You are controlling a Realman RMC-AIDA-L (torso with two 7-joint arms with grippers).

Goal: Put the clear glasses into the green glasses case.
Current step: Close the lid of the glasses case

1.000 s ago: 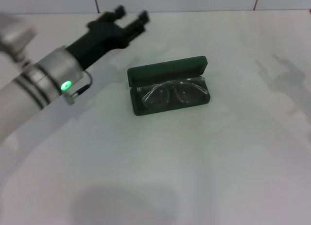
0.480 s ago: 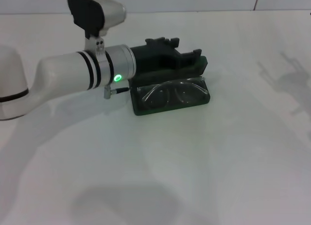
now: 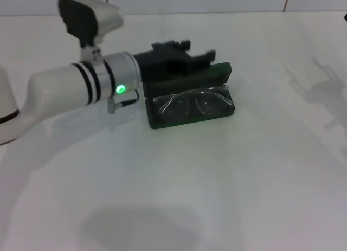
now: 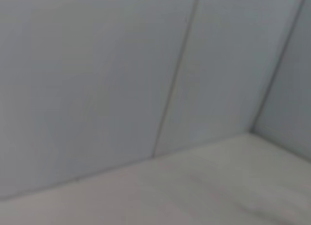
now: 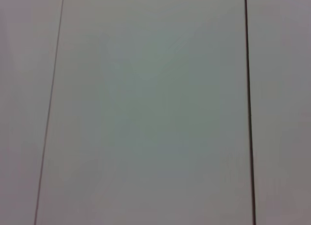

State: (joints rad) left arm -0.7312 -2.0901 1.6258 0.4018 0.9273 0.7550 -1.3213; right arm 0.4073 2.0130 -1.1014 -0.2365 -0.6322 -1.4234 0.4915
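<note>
A dark green glasses case (image 3: pixel 190 102) lies open near the middle of the white surface (image 3: pixel 227 180), toward its far edge. The clear glasses (image 3: pixel 191 103) rest inside its lower half. The left gripper (image 3: pixel 184 56) reaches in from the left edge, just behind the raised lid, its dark fingers (image 3: pixel 207 56) level with the lid's top rim. They are spread; whether they are touching the lid cannot be told. The wrist views show only pale wall panels and, in the left one, part of the white surface.
</note>
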